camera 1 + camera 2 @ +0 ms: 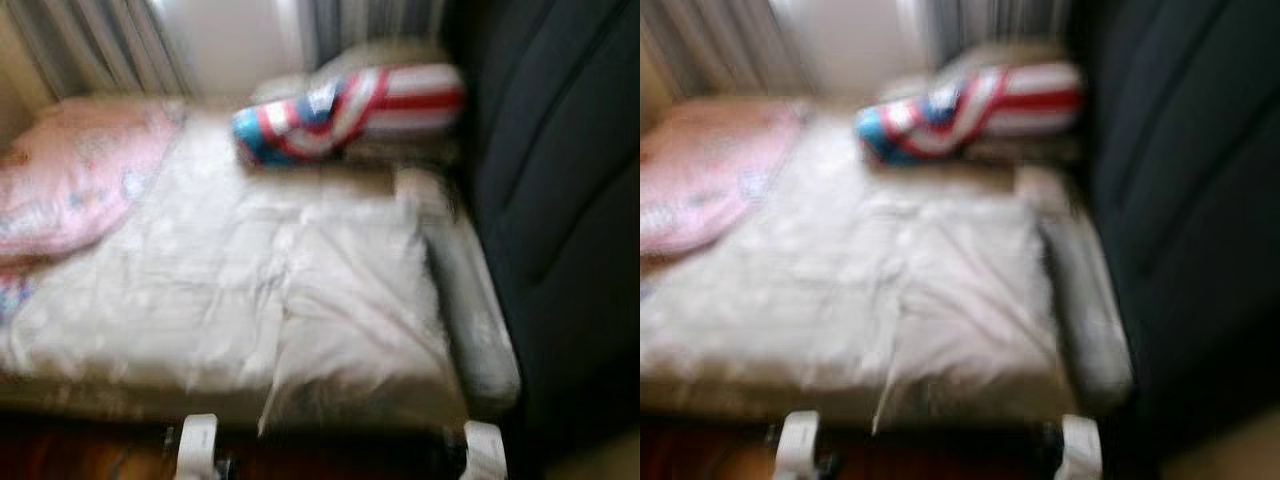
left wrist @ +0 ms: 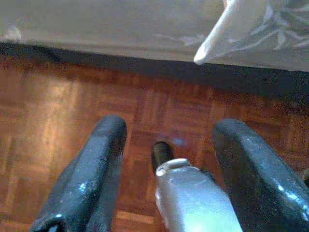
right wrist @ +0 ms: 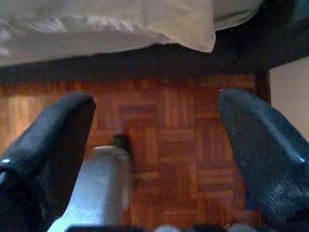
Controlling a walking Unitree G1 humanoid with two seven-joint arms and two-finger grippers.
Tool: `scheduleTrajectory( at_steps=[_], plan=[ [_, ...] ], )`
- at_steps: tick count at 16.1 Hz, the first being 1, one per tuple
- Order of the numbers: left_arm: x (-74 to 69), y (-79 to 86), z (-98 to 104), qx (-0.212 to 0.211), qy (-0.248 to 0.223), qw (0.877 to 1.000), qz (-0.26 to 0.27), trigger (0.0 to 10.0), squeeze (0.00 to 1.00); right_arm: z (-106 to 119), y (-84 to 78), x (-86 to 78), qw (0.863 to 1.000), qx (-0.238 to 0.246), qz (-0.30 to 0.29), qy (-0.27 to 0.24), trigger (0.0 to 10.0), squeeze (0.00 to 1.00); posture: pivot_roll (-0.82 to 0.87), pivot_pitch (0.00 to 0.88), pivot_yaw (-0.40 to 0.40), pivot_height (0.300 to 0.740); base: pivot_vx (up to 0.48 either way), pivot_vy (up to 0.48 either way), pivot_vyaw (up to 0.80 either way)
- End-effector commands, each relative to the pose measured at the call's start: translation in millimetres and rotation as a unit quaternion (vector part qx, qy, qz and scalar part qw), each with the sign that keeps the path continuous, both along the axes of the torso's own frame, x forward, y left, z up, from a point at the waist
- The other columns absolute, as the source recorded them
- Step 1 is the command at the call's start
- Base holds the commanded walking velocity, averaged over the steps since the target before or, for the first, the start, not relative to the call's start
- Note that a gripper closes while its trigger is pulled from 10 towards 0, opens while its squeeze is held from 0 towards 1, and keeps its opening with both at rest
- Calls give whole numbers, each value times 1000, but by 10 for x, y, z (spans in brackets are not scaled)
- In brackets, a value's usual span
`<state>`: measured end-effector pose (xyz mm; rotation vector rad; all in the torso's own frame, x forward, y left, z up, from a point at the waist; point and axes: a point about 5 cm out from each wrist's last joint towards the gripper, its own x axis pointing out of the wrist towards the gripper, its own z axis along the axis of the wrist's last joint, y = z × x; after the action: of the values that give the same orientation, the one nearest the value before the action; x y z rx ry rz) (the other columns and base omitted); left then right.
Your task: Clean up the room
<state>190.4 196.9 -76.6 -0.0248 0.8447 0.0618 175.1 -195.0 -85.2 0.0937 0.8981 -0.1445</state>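
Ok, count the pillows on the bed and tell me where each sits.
At least 1. A red, white and blue striped pillow lies at the far right beside the dark furniture. The picture is blurred, so bedding may hide others.

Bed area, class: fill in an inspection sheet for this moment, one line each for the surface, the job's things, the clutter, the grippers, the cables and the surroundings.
Surface: bed under a rumpled pale cover; the head views are blurred.
Job's things: red, white and blue striped pillow at the far end; pink patterned blanket on the robot's left.
Clutter: nothing seen.
Grippers: left gripper open, low over the parquet floor by the bed's edge; right gripper open, likewise low over the floor.
Cables: nothing seen.
Surroundings: curtains behind the bed; a large dark surface on the right, too blurred to identify.
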Motion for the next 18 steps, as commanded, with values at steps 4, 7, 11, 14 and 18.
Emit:
scheduleTrajectory(
  at_steps=[4,7,11,14,18],
  plan=[
    [-64,42,-29,-3,13,1000,10,10000,0,6,9,14,1000,2,-1,-3,10000,0,-11,26,-7,740,0,0,0],
    [-105,32,-53,-3,21,1000,11,10000,0,7,26,21,1000,2,2,-3,10000,0,-11,25,-10,740,0,310,0],
    [-140,52,-66,0,27,1000,6,10000,0,12,30,33,1000,2,4,-5,10000,0,-15,25,-12,740,0,85,0],
    [-176,65,-80,1,32,999,6,10000,0,11,29,28,1000,2,5,-6,10000,0,-14,26,-11,740,0,0,0],
    [-214,65,-98,2,37,999,4,10000,0,6,39,20,1000,2,6,-4,10000,0,-14,28,-10,740,0,0,0]
  ],
)
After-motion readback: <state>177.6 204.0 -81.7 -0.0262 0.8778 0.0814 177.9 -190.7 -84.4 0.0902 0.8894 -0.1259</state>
